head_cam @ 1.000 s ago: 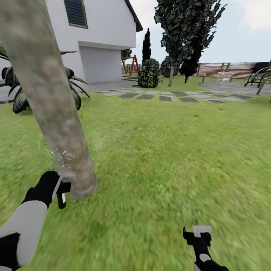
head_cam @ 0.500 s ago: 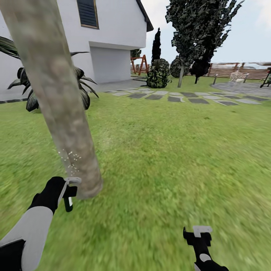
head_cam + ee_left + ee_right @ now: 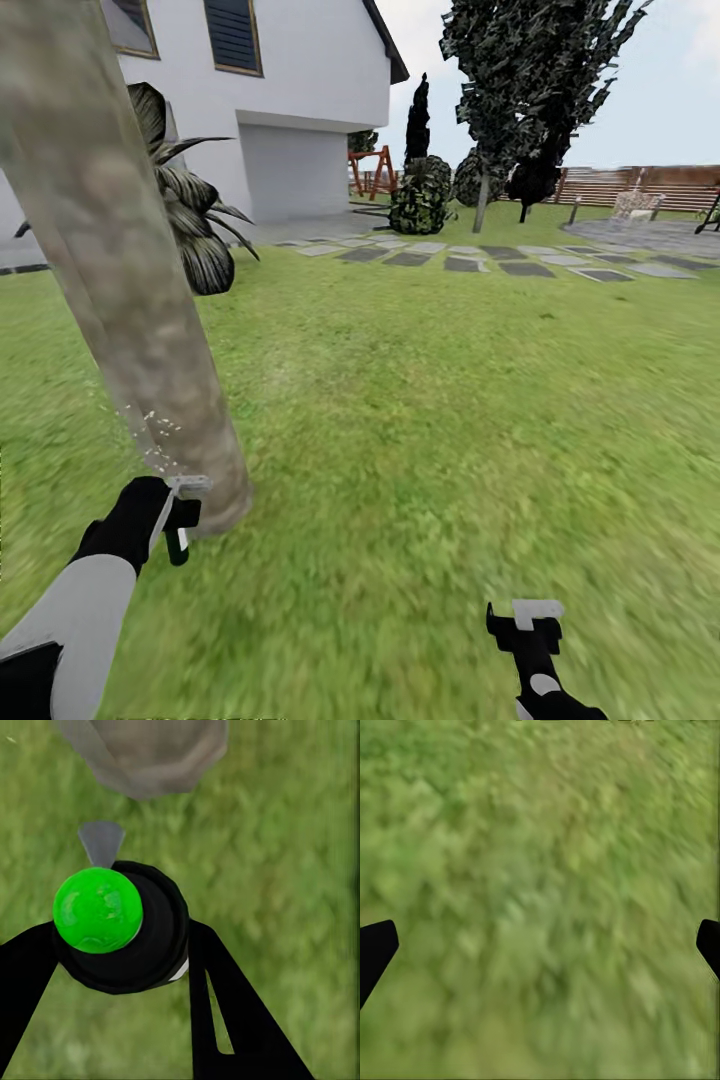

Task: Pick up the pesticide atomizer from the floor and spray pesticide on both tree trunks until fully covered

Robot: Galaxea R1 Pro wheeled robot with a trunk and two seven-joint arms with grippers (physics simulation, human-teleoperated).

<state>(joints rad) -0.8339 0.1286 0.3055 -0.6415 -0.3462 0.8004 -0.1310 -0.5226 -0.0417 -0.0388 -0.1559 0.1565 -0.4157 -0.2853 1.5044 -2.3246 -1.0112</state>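
Observation:
A thick mottled grey-tan tree trunk (image 3: pixel 130 290) leans up the left side of the head view, and its base (image 3: pixel 142 754) sits just ahead of the atomizer's nozzle. My left gripper (image 3: pixel 175 512) is shut on the pesticide atomizer (image 3: pixel 112 922), a black body with a bright green cap and a grey nozzle pointing at the trunk. A faint cloud of white pesticide specks (image 3: pixel 150 430) hangs against the lower trunk. My right gripper (image 3: pixel 525 625) hangs open over bare grass (image 3: pixel 540 900), holding nothing. The second thick-trunked tree is out of view.
A short palm (image 3: pixel 190 230) stands behind the trunk, in front of a white house (image 3: pixel 290 120). Grey stepping stones (image 3: pixel 470 262) cross the lawn further off. Dark-leaved trees (image 3: pixel 530 80) and the slatted fence (image 3: pixel 640 185) lie beyond. Open grass spreads to the right.
The view has shifted, so the trunk now sits further left against the house and the palm shows to its right. My left gripper stays at the trunk's base with specks still drifting.

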